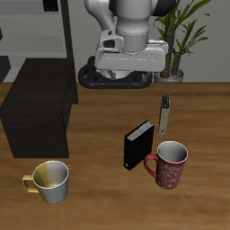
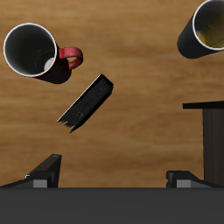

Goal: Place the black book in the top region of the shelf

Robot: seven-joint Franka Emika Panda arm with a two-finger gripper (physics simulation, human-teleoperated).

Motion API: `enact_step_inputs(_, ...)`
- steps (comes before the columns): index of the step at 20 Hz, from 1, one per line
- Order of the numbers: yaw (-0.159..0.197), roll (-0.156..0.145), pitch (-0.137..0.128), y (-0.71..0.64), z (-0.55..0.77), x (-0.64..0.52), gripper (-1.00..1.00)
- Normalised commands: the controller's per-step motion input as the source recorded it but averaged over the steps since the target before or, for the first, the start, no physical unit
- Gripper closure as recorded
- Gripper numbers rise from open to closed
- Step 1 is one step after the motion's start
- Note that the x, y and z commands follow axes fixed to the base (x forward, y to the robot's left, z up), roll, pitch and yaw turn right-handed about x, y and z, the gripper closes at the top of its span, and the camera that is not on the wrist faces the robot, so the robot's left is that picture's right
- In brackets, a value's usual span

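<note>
Exterior view, read left to right: saw the shelf [image 1: 36, 117], a low matte-black box standing on the wooden counter [image 1: 99, 193], toward the back. Nearer the front edge, found a white mug [image 1: 49, 181] with a yellow handle, well apart from the rest. Farther along, noted the black book [image 1: 138, 145] standing upright on the counter, pale page edges showing along one side, untouched and well apart from the shelf. Just beside it, spotted a red mug [image 1: 169, 163], close to the book, though contact could not be told. Behind that mug, picked out a slim pale upright book [image 1: 164, 114]. At the back, made out a potted plant [image 1: 180, 36] beside the robot's base. Above the counter, hung the pincer [image 1: 128, 56], over neither book nor shelf.

Wrist view: showed the red mug [image 2: 42, 52], then the black book [image 2: 87, 101] lying slantwise across the frame, then the white mug [image 2: 206, 28] and a dark edge of the shelf [image 2: 208, 131]. Showed both fingertips [image 2: 45, 168] of the pincer [image 2: 114, 175] spread wide, holding nothing
</note>
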Motion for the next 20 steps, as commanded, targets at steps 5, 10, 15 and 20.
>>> enact_step_inputs(5,-0.017,0.023,-0.003,0.16,-0.07,0.12,-1.0)
enact_step_inputs(10,-0.034,0.002,0.016,0.08,-0.04,0.19,-1.0)
enact_step_inputs(15,-0.027,0.008,-0.033,0.01,0.0,0.11,-1.0)
enact_step_inputs(20,-0.023,0.001,-0.001,0.0,-0.09,0.16,-1.0)
